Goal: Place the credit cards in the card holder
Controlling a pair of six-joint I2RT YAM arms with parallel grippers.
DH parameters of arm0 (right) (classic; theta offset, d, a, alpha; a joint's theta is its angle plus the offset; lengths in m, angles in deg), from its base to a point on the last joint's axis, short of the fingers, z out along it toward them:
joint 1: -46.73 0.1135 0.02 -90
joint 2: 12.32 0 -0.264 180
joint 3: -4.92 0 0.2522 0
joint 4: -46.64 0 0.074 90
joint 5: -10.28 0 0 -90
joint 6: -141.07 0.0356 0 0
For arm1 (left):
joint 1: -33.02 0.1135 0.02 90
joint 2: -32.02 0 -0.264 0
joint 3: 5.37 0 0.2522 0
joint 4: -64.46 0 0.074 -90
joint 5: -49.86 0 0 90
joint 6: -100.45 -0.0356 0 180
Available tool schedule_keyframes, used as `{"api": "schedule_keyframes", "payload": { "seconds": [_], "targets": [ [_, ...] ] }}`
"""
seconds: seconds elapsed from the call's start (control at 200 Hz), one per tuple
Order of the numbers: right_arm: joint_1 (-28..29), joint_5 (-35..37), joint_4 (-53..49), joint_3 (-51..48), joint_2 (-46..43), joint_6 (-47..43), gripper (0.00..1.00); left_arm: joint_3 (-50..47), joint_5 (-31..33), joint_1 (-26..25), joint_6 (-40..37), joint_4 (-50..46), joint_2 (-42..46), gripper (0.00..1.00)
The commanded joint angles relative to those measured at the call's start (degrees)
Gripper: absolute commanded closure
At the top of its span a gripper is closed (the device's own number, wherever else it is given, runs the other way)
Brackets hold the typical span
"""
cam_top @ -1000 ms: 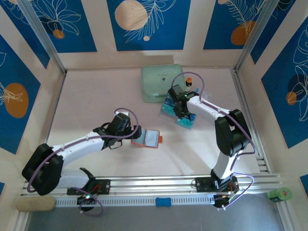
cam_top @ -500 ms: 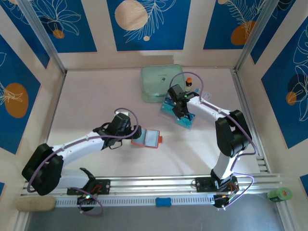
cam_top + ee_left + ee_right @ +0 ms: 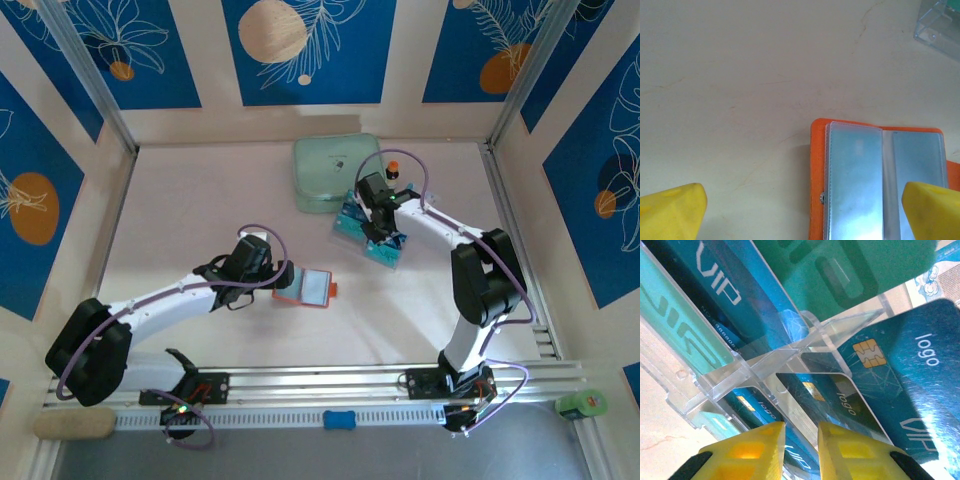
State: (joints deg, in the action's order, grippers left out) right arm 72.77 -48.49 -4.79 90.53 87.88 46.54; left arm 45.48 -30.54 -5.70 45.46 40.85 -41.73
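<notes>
Credit cards [image 3: 900, 385], at least four (others overlap beneath), in one clear tray [image 3: 790, 352], right gripper [image 3: 801, 440] above, jaws nearly together, any hold unclear, one card holder [image 3: 817, 175] lying open mid-table, left gripper [image 3: 802, 210] wide and empty at its left edge, bare table [image 3: 200, 200] leftward

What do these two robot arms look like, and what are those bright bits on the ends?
The left arm and the right arm both have white tube links between bulky black joints, with thin purple cables looping alongside. Each ends in two blocky yellow plastic fingers.
</notes>
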Motion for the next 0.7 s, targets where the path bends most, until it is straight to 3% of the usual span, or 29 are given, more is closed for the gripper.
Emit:
{"api": "schedule_keyframes", "payload": {
  "seconds": [0.0, 0.36, 0.695],
  "targets": [
    [-0.4, -2.8, 0.1, -0.8, -1.0, -0.8, 0.75, 1.0, -0.6, 0.6, -0.1, 0.5, -0.5, 0.00],
    [-0.5, -3.6, -0.7, -0.6, 0.0, -1.3, 0.74, 0.8, -0.6, 0.6, 0.0, 0.5, -0.1, 0.00],
    [-0.4, -5.9, -1.1, -0.7, -1.9, -2.5, 0.93, 0.9, -0.6, 0.6, 0.0, 0.5, -0.2, 0.00]
  ]
}}
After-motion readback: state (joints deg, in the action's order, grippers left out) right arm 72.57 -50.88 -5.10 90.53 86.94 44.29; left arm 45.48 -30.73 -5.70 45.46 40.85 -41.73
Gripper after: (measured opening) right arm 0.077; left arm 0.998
